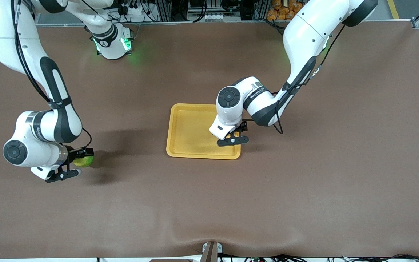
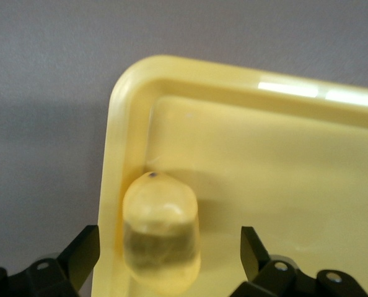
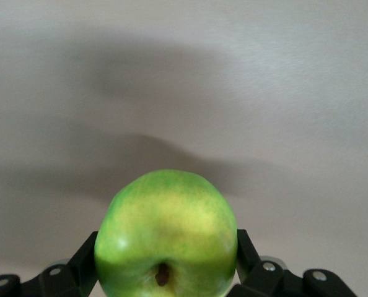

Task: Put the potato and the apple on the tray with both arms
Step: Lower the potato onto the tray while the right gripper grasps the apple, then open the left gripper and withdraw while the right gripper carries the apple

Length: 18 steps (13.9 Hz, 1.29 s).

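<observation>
The yellow tray (image 1: 187,127) lies mid-table. My left gripper (image 1: 235,135) hangs low over the tray's side toward the left arm's end. It hides the potato in the front view. In the left wrist view the yellow potato (image 2: 162,210) lies in the tray (image 2: 171,68) against the rim on that side. It sits between the open fingers of my left gripper (image 2: 168,240), which do not touch it. My right gripper (image 1: 75,163) is shut on the green apple (image 1: 84,161), low over the bare table toward the right arm's end. The right wrist view shows the apple (image 3: 165,229) in my right gripper (image 3: 166,247), stem dimple toward the camera.
The brown table mat (image 1: 304,189) spreads around the tray. The right arm's green-lit base (image 1: 113,43) stands at the table's back edge. Cables and a clamp (image 1: 211,251) sit at the front edge.
</observation>
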Each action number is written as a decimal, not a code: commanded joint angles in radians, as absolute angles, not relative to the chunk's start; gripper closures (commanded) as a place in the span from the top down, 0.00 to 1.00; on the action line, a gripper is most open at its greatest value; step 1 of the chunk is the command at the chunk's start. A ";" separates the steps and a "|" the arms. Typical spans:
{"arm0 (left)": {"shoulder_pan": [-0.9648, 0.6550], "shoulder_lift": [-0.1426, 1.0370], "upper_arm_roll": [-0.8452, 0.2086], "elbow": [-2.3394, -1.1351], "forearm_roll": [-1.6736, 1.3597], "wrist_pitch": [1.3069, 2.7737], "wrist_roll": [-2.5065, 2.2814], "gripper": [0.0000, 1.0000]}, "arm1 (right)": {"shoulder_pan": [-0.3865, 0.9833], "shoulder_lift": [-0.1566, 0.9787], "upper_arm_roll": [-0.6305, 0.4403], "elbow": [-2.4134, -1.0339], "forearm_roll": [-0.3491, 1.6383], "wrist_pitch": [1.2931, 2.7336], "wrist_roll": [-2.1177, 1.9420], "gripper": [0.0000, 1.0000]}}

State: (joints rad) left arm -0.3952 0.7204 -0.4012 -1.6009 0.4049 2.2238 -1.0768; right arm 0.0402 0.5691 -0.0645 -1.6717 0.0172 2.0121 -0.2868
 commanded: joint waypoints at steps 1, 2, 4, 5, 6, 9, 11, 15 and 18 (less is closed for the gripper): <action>-0.394 0.655 -0.391 -1.591 0.426 2.168 -1.115 1.00 | 0.077 0.531 -0.051 -1.657 0.066 1.922 -0.279 0.77; -0.393 0.620 -0.391 -1.589 0.422 2.134 -1.108 1.00 | 0.089 0.531 -0.045 -1.658 0.139 1.911 -0.279 0.77; -0.368 0.559 -0.394 -1.589 0.420 2.073 -1.100 1.00 | 0.135 0.531 -0.044 -1.661 0.222 1.888 -0.212 0.76; -0.350 0.533 -0.400 -1.589 0.420 2.042 -1.086 1.00 | 0.173 0.528 -0.044 -1.661 0.225 1.875 -0.136 0.76; -0.338 0.505 -0.402 -1.589 0.413 2.013 -1.065 1.00 | 0.216 0.525 -0.043 -1.661 0.225 1.870 -0.051 0.76; -0.270 0.413 -0.402 -1.577 0.324 1.927 -0.886 1.00 | 0.333 0.517 -0.044 -1.660 0.227 1.882 0.142 0.76; -0.226 0.370 -0.403 -1.539 0.270 1.832 -0.783 1.00 | 0.405 0.520 -0.044 -1.657 0.232 1.914 0.201 0.76; -0.141 0.267 -0.402 -1.508 0.204 1.695 -0.657 1.00 | 0.541 0.532 -0.046 -1.658 0.229 1.980 0.381 0.78; -0.100 0.206 -0.393 -1.506 0.196 1.632 -0.586 1.00 | 0.586 0.555 -0.046 -1.658 0.229 2.009 0.469 0.78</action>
